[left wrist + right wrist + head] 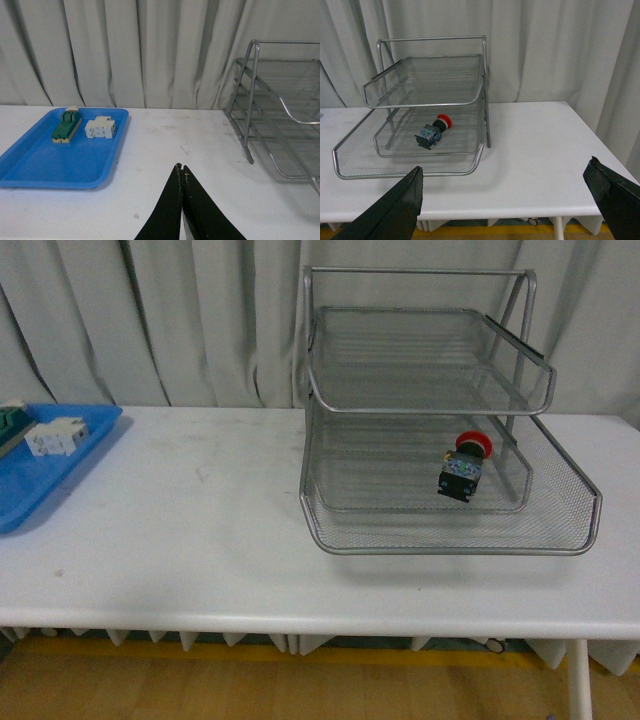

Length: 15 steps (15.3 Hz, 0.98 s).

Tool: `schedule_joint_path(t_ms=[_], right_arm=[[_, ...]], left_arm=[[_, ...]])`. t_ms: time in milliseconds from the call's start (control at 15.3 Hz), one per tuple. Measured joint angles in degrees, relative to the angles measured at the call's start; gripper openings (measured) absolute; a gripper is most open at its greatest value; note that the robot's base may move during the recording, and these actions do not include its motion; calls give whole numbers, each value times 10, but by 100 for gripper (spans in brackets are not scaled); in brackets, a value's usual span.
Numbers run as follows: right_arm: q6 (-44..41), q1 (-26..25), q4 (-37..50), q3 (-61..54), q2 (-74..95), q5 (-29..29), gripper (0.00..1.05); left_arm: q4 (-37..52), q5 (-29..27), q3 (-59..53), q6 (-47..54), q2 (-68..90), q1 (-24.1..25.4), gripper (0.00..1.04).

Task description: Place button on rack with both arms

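Note:
The button point(464, 467), red cap and dark body, lies on its side on the lower tier of the silver wire rack point(330, 532). It also shows in the right wrist view point(432, 132), inside the rack point(470, 170). Neither arm shows in the front view. My left gripper point(181, 169) is shut and empty, above the white table between the blue tray and the rack point(248, 130). My right gripper point(505, 182) is open wide and empty, held back from the rack, near the table's front edge.
A flat blue tray point(35, 170) at the table's left holds a green-and-cream part point(66, 126) and a white block point(101, 128); it also shows in the front view point(60, 475). Grey curtains hang behind the white table point(200, 540).

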Motion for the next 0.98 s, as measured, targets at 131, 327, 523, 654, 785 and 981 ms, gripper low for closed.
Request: schedule_joint_path(t_ms=[131, 327, 523, 654, 785, 981], right_arm=[[0, 0, 0, 0, 0, 0, 98], [0, 0, 0, 0, 0, 0, 98], [0, 0, 0, 0, 0, 0, 98], [0, 0, 0, 0, 0, 0, 98], [0, 0, 0, 0, 0, 0, 98], [0, 0, 0, 0, 0, 0, 98]], left_arm=[[-36, 54, -18, 0, -52, 50, 2], [-60, 57, -48, 0, -94, 52, 2], [-113, 57, -48, 0, -171, 52, 2], [-158, 57, -48, 0, -212, 52, 2], [-193, 57, -48, 0, -253, 52, 2], [-239, 57, -48, 0, -299, 52, 2]])
